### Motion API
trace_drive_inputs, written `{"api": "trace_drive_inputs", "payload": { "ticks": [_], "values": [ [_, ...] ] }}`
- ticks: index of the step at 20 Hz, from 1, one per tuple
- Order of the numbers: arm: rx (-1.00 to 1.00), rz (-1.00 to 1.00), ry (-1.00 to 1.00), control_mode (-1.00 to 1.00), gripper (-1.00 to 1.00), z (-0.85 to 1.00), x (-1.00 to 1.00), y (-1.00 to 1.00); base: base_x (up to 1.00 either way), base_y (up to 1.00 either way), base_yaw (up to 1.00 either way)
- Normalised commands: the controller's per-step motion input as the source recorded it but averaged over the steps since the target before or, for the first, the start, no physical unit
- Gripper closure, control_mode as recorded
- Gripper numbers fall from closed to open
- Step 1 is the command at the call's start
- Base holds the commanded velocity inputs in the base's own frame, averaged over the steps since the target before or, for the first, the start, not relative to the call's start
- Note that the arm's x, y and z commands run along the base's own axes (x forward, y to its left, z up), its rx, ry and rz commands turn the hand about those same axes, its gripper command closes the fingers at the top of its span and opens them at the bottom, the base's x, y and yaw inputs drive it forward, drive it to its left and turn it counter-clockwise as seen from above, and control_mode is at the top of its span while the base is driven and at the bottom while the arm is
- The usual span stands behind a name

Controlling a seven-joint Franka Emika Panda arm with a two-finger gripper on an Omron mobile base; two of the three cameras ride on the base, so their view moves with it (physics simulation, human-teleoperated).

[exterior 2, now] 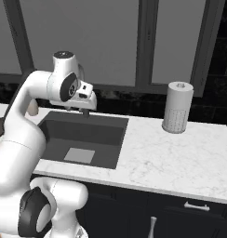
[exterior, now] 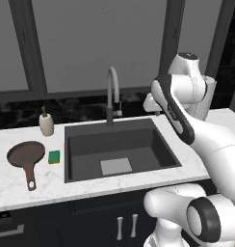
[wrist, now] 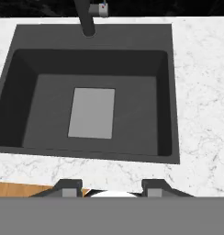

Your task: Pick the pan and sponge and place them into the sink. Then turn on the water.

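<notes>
The dark brown pan (exterior: 25, 154) lies on the white counter left of the sink (exterior: 160, 144), its reddish handle pointing toward the front edge. The green sponge (exterior: 54, 157) rests between the pan and the sink rim. My gripper (exterior 2: 85, 112) hangs above the sink's back right part, well away from both. In the hand view it (wrist: 112, 186) looks down into the dark basin (wrist: 22, 119) with the light grey plate (wrist: 92, 112) at its bottom; its fingertips (wrist: 70, 186) stand wide apart with nothing between them. The water is out of view.
The grey gooseneck faucet (exterior: 112, 91) rises behind the sink. A beige soap dispenser (exterior: 46, 123) stands at the back left, behind the pan. A paper towel roll (exterior 2: 177, 107) stands on the counter right of the sink. Dark windows close off the back.
</notes>
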Motion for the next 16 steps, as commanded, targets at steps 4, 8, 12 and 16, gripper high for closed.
{"api": "trace_drive_inputs", "payload": {
  "ticks": [4, 8, 12, 16],
  "values": [
    [0.00, 0.00, -0.05, -1.00, -1.00, 0.00, -0.15, 0.08, 0.00, 0.00, 0.00],
    [0.00, 0.00, -0.14, -1.00, -1.00, -0.01, -0.33, 0.66, 0.00, 0.00, 0.00],
    [-0.02, 0.00, -0.15, -1.00, -1.00, -0.01, -0.32, 0.89, 0.00, 0.00, 0.00],
    [-0.06, 0.00, -0.11, -1.00, -1.00, -0.05, -0.24, 1.00, 0.00, 0.00, 0.00]
  ]
}}
